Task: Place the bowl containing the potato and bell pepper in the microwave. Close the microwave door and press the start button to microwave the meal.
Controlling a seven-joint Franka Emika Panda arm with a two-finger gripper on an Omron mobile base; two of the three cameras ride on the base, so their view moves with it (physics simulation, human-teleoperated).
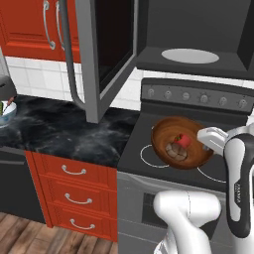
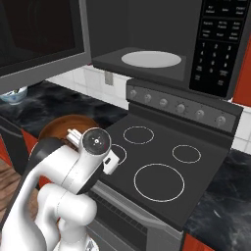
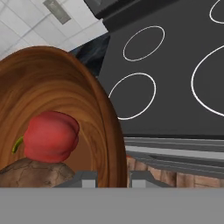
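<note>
The brown wooden bowl hangs tilted over the stove's front left, held by its rim. Inside it the red bell pepper rests against the brown-grey potato. My gripper is shut on the bowl's right rim. In the hand view the bowl stands on edge, with the pepper above the potato and the rim between my gripper's fingers. Above the stove, the microwave stands with its door swung open to the left. Its white turntable is bare.
The black stove top has ringed burners and a knob panel behind. A white bowl with green vegetable sits far left on the dark counter. The microwave keypad is on the right. Red drawers are below.
</note>
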